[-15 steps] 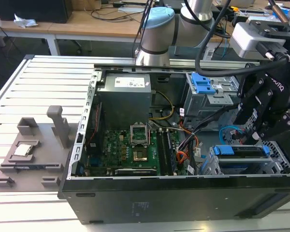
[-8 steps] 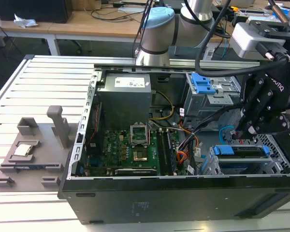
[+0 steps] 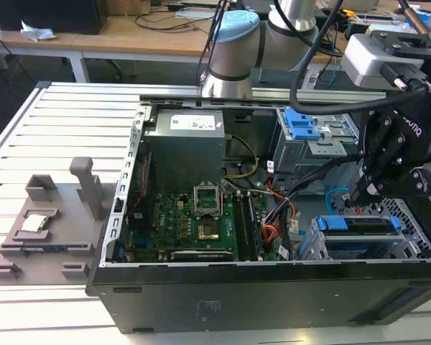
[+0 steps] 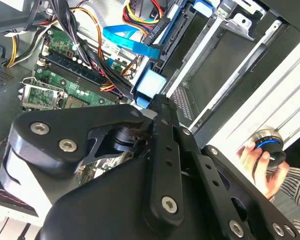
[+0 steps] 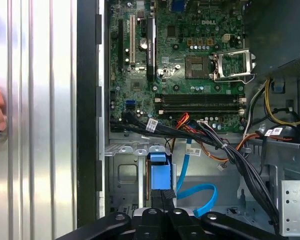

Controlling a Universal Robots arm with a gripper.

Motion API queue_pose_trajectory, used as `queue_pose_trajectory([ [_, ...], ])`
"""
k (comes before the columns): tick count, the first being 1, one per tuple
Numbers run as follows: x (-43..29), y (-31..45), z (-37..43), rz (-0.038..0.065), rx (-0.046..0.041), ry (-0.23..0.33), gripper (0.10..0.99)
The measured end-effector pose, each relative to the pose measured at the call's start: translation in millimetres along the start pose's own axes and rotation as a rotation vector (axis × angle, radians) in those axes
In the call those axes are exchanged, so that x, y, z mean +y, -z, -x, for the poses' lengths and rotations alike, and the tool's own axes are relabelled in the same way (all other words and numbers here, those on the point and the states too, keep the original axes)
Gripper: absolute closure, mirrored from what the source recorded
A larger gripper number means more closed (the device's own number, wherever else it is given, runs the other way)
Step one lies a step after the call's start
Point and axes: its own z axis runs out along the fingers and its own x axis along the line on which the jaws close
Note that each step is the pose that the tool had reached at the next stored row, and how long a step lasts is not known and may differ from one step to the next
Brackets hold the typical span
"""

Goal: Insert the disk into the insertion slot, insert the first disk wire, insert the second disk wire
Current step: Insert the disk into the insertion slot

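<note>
1. The gripper [image 5: 163,199] has its fingers clenched together with nothing visible between them. The tips look to sit right at a blue end tab of the disk [image 3: 359,227]. The disk lies in the insertion slot [image 3: 416,233], in the case corner at the exterior view's lower right. Biggest risk, my read: an off-centre push on that tab cocks the carrier so it jams in the bay, or the tab snaps.
2. The first disk wire [image 5: 195,188] loops loose just beside the fingers, and its end is hidden under the gripper linkage. It could get pinched against the cage edge or kinked.
3. The black cable bundle [image 5: 240,165] runs close past the bay. The wide linkage could snag it and tug the plugs on the motherboard [image 5: 190,60].
4. Can't tell if the disk is fully home. If it's short, a wire plug likely won't line up with its port.
5. A hand [image 4: 255,160] holds a round knob on the table [image 5: 40,100], well apart from the gripper. Low risk unless the arm swings outward.
</note>
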Motion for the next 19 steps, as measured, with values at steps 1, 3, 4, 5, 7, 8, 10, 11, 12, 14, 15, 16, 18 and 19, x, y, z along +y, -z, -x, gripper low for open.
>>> queue_pose_trajectory([
  [1, -1.0, -0.1, 0.4, 0.000, -0.0002, 0.000, 0.980],
  [3, -4.0, 0.2, 2.2, 0.000, 0.0000, 0.000, 0.980],
  [4, -4.7, 0.2, 3.0, 0.000, -0.0001, 0.000, 0.980],
  [5, -4.7, 0.3, 3.4, 0.000, 0.0000, 0.000, 0.980],
  [7, -5.0, 0.2, 7.0, 0.000, 0.0000, 0.000, 0.980],
  [8, -5.0, 0.3, 9.2, 0.000, 0.0001, 0.000, 0.980],
  [10, -4.9, 0.2, 14.8, 0.000, 0.0003, 0.000, 0.980],
  [11, -4.9, -1.0, 15.0, 0.000, -0.0001, 0.000, 0.980],
  [12, -4.9, -1.9, 15.1, 0.000, 0.0002, 0.000, 0.980],
  [14, -5.0, -4.9, 13.5, 0.000, 0.0001, 0.000, 0.980],
  [15, -5.1, -6.7, 12.1, 0.000, 0.0000, 0.000, 0.980],
  [16, -5.2, -8.2, 10.6, 0.000, 0.0002, 0.000, 0.980],
  [18, -5.4, -10.8, 7.0, 0.000, 0.0002, 0.000, 0.980],
  [19, -5.4, -11.9, 5.5, 0.000, 0.0001, 0.000, 0.980],
])
